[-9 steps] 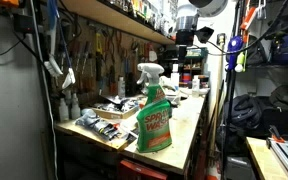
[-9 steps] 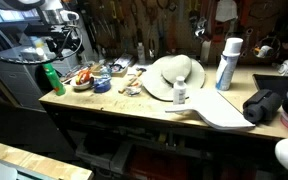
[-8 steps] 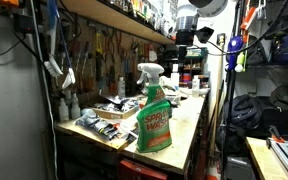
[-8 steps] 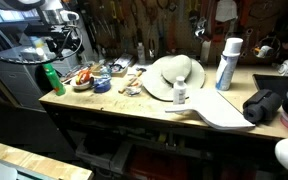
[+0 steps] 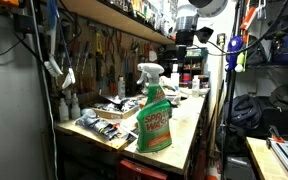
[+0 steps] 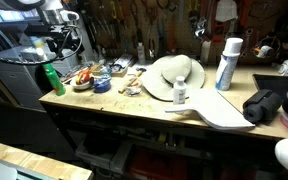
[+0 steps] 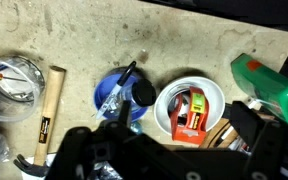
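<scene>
While the fingers (image 7: 267,145) hang spread and released over the worktop (image 7: 189,40), gripping nothing, the wrist view shows a row of things around the white bowl (image 7: 212,93). Far to the left of the bowl sits a clear round tub (image 7: 9,85). Nearer to the bowl lies a hammer (image 7: 50,100) with a pale wooden handle. Just beside the bowl on its left is a blue dish (image 7: 109,97) with a black marker (image 7: 125,75) lying across it. The white bowl itself holds an orange-and-red tape dispenser. It shows in the gap between the two fingers, and neither finger touches it. To the right of the bowl lies a green spray bottle (image 7: 274,90), close to its rim. In an exterior view the fingers (image 6: 64,45) hang above the bowl (image 6: 81,82), with the green bottle (image 6: 51,78) standing just to the bowl's left.
</scene>
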`<state>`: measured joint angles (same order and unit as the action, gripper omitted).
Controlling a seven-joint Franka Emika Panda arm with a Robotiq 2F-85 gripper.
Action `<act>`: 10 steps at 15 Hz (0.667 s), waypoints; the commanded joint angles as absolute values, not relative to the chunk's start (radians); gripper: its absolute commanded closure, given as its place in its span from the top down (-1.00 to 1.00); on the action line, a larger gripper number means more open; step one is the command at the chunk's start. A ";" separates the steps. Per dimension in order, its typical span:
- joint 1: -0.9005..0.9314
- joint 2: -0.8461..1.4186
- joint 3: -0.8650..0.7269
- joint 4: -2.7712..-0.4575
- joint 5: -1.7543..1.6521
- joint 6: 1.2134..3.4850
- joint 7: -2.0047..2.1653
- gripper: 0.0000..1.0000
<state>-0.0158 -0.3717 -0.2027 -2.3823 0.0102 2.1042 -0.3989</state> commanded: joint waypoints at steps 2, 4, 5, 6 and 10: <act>-0.070 -0.309 -0.117 -2.428 -0.044 2.305 -0.131 1.00; -0.094 -0.262 -0.083 -2.436 -0.078 2.375 0.010 1.00; -0.109 -0.238 -0.062 -2.436 -0.120 2.386 0.086 1.00; -0.121 -0.216 -0.047 -2.431 -0.156 2.381 0.159 1.00; -0.121 -0.147 -0.028 -2.406 -0.175 2.308 0.367 1.00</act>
